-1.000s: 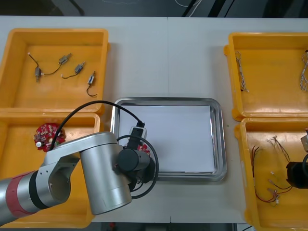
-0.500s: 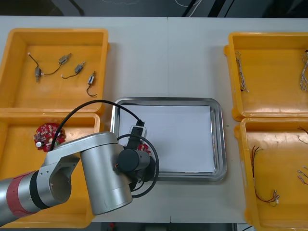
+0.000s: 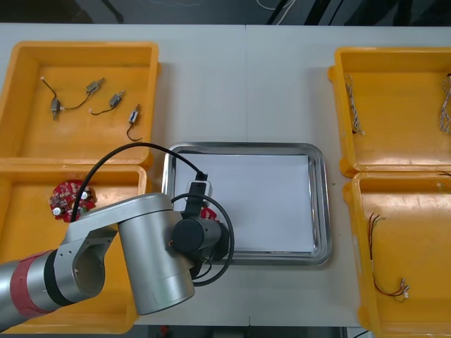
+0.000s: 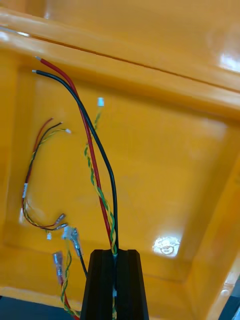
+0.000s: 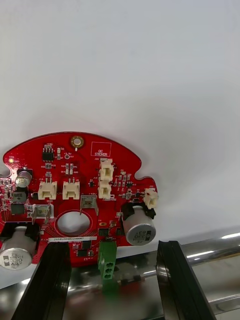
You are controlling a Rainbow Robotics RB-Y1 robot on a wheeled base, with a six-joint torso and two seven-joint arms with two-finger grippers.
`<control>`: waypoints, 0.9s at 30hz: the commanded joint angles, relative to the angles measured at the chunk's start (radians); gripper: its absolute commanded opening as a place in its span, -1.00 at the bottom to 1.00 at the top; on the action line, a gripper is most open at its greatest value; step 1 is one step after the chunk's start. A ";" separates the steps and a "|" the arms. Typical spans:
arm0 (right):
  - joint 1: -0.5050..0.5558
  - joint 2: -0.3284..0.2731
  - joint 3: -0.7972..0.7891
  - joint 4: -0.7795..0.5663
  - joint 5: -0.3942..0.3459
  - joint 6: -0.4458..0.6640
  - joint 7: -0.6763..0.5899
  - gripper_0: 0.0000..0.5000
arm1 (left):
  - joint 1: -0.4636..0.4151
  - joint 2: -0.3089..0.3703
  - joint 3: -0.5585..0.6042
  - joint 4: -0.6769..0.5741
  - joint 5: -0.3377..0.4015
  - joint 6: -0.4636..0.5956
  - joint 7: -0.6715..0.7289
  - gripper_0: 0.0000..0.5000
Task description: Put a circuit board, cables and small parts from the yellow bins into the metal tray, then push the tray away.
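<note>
While the stiff, fragile circuit board lies in the metal tray before the wide-open left pincer, edge grips are judged safest; limp cables are clamped by the right pincer.

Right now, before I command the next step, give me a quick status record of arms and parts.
Left gripper: fingers open, over the tray's near left corner
Circuit board: lying in the tray, in front of the left fingers
Right gripper: fingers shut on red, black and twisted cables, over near right bin
Small metal parts: in far left bin
</note>
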 commanded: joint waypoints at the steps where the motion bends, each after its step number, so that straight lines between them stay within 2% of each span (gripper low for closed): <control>1: -0.030 -0.098 -0.029 -0.054 -0.072 0.004 -0.029 -1.00 | -0.037 -0.026 0.026 -0.058 -0.007 0.008 0.058 1.00; 6: -0.069 -0.144 -0.004 -0.078 -0.146 0.004 -0.028 -1.00 | -0.037 -0.027 0.057 -0.084 0.002 0.055 0.056 1.00; 11: -0.129 -0.190 0.031 -0.117 -0.193 0.002 -0.028 -1.00 | -0.037 -0.026 0.120 -0.134 0.059 0.128 0.044 1.00; 16: -0.188 -0.210 0.088 -0.167 -0.197 0.002 -0.025 -1.00 | -0.037 -0.021 0.198 -0.167 0.117 0.183 0.023 1.00; 21: -0.263 -0.233 0.174 -0.216 -0.204 -0.009 -0.019 -1.00 | -0.037 0.000 0.284 -0.173 0.195 0.193 0.001 1.00; 27: -0.392 -0.254 0.329 -0.278 -0.172 -0.021 -0.016 -1.00 | -0.037 0.019 0.439 -0.171 0.292 0.272 -0.111 1.00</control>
